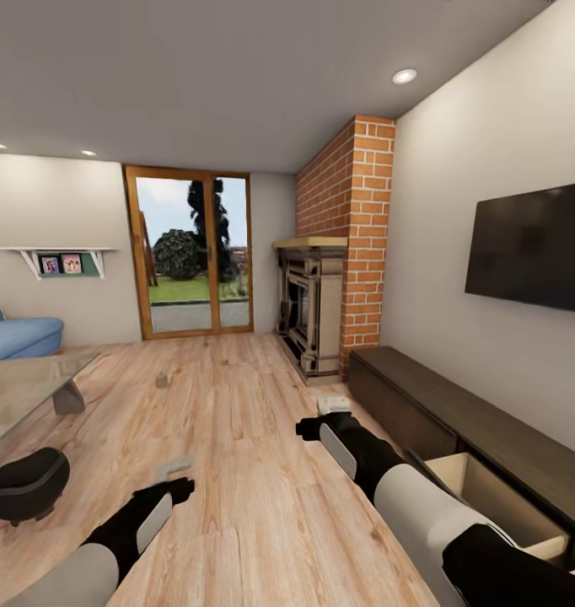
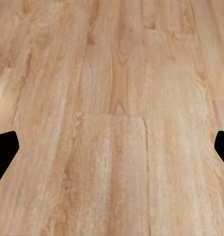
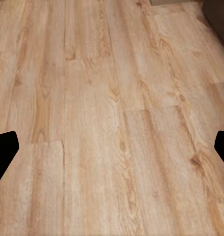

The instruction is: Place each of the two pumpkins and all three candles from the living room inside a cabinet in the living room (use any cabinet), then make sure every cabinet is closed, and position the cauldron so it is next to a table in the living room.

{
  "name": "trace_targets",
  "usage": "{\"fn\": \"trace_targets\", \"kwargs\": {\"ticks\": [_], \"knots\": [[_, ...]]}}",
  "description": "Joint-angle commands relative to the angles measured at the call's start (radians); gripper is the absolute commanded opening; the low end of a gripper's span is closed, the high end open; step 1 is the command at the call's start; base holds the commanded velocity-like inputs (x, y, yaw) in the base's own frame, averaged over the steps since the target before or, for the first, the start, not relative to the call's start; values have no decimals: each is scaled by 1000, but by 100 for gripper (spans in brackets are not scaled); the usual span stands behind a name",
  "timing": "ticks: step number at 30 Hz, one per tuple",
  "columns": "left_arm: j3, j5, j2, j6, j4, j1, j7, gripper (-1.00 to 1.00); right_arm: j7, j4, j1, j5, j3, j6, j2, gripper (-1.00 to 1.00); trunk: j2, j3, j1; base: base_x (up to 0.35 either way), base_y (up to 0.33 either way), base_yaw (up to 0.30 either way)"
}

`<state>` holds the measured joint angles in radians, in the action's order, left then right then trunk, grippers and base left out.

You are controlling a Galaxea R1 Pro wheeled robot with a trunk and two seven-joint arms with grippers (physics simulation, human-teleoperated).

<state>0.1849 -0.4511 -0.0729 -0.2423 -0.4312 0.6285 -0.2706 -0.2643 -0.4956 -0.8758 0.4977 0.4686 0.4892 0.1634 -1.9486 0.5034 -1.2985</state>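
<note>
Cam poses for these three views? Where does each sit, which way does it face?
Head: on the robot's head, facing forward and down the living room; both arms, cabinet at right with an open drawer, cauldron at left.
Left wrist: near the left gripper, facing the floor; two dark jaw tips.
Right wrist: near the right gripper, same downward look.
Shared: both wrist views see bare wood floor, jaws apart.

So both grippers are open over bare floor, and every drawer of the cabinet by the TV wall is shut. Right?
Not quite. The head view shows one cabinet drawer pulled open, its tan inside showing. The rest holds: left gripper and right gripper are open over wood floor.
</note>
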Motion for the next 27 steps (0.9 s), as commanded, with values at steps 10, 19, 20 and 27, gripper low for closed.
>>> {"fn": "trace_targets", "kwargs": {"ticks": [10,19,20,27], "knots": [[-62,-81,-85,56,-446,-288,-15,100,-10,-1,6,11,85,-123,0,100,70,-44,39,0,0,0],[-89,-83,-95,132,-590,-409,-77,100,-13,0,8,11,161,-307,1,100,133,-86,73,0,0,0],[-89,-83,-95,144,-602,-418,-86,100,-13,0,8,12,170,-313,1,100,140,-91,77,0,0,0],[-86,-87,-89,156,-642,-437,-106,100,-12,0,8,12,185,-324,0,100,189,-124,104,0,0,0]]}}
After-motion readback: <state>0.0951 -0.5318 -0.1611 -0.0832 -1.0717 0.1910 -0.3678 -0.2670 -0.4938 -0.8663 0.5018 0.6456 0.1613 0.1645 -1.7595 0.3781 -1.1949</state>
